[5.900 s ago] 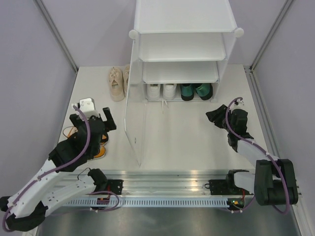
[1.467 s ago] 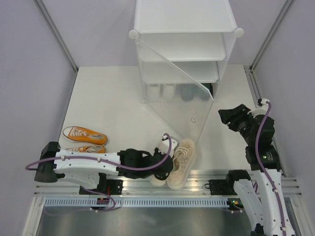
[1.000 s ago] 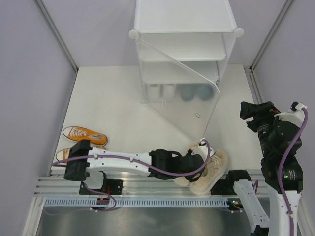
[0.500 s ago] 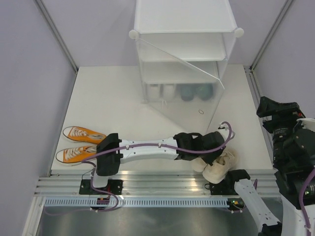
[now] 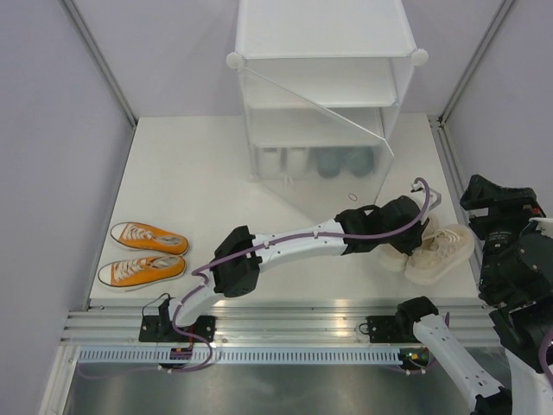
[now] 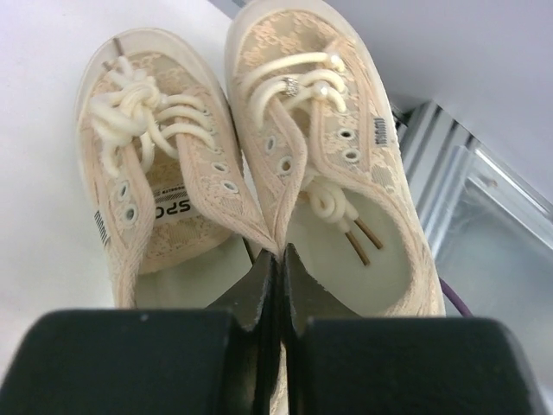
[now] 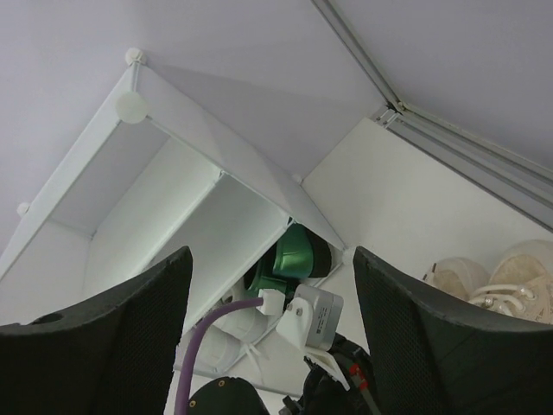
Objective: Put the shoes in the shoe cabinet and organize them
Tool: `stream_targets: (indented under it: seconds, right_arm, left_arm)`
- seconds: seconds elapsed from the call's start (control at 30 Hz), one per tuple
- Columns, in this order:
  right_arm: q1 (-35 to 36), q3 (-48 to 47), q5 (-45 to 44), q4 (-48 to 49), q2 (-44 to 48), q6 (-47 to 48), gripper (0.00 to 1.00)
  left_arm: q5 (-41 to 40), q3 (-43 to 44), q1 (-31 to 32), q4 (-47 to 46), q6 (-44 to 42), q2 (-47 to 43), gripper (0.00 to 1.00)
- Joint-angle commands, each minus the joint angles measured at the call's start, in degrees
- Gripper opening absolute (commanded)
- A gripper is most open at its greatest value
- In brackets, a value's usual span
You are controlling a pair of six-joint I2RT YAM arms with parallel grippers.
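White tabletop [image 5: 190, 173] — cream sneakers [image 5: 441, 249], toes rightward, inner walls pinched in left hand [image 6: 278, 268] — right hand [image 7: 270, 285] spread.

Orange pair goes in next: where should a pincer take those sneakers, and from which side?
Probably from above, at the heel-end openings: the orange sneakers sit soles down, side by side, so one finger in each could pinch the inner walls together.

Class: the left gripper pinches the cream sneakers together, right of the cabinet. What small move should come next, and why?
Probably lower the cream sneakers to the tabletop and let go: the left gripper is shut on both inner collars, and the shoe cabinet has bare upper tiers, bottom one already filled.
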State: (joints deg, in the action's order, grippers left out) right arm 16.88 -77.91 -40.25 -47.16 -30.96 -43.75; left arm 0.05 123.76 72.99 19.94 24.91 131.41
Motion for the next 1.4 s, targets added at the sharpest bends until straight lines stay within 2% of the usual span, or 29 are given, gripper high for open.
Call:
stream_targets:
  seconds: [0.0, 0.13, 0.23, 0.27, 0.33, 0.4, 0.43, 0.47, 0.67, 0.8, 0.93, 1.13, 1.3, 1.37]
  right_arm:
    - [1.2, 2.6, -3.6, 1.4, 0.6, 0.9, 0.79]
    - [1.9, 4.9, -4.3, 2.5, 0.8, 2.1, 0.80]
    - [2.2, 6.2, -5.0, 3.0, 1.1, 2.4, 0.81]
    - [2.3, 6.6, -5.3, 3.0, 1.2, 2.5, 0.81]
    - [2.5, 7.3, -6.2, 3.1, 1.5, 2.8, 0.81]
    - [2.8, 7.7, -6.7, 3.1, 2.1, 3.0, 0.82]
    - [2.8, 7.9, -7.1, 3.0, 2.4, 2.9, 0.82]
    - [3.3, 7.9, -7.7, 3.1, 2.6, 2.8, 0.82]
    - [5.3, 9.3, -7.0, 3.0, 2.7, 0.4, 0.81]
    - [5.8, 12.5, -3.5, 3.0, 2.5, -1.9, 0.81]
    - [5.8, 17.6, -1.1, 3.1, 2.7, -3.0, 0.81]
    - [5.8, 23.6, 4.3, 3.4, 2.6, -4.6, 0.80]
    - [5.8, 29.0, 9.5, 3.6, 1.3, -5.0, 0.80]
    - [5.8, 31.0, 11.5, 4.3, 1.1, -5.8, 0.81]
  left_arm:
    - [-7.6, 4.1, 0.5, -11.6, 1.1, 1.3, 0.02]
    - [-16.8, 4.2, 0.4, -18.4, -0.6, 5.2, 0.02]
    - [-19.4, 4.6, 0.0, -22.6, -0.5, 8.8, 0.02]
    - [-20.2, 5.3, -0.1, -23.1, -0.6, 9.5, 0.09]
    - [-21.4, 6.0, -0.1, -23.3, -1.3, 11.3, 0.43]
    - [-21.3, 5.4, 0.0, -22.1, -1.4, 11.0, 0.72]
    - [-21.2, 4.4, 0.0, -21.7, -1.4, 10.4, 0.81]
    - [-21.0, 1.4, 0.1, -21.2, -1.4, 8.2, 0.99]
    - [-22.6, -12.8, 0.9, -20.3, -1.5, -2.8, 1.00]
    - [-23.7, -19.5, 1.0, -14.2, 2.2, -7.8, 1.00]
    - [-23.9, -28.7, 1.9, -13.1, 6.0, -13.7, 1.00]
    - [-23.7, -36.1, 7.1, -12.2, 8.3, -18.8, 0.99]
    - [-26.7, -40.2, 12.8, -10.5, 9.2, -21.8, 0.99]
    - [-26.8, -44.4, 14.2, -9.7, 10.2, -25.0, 0.99]
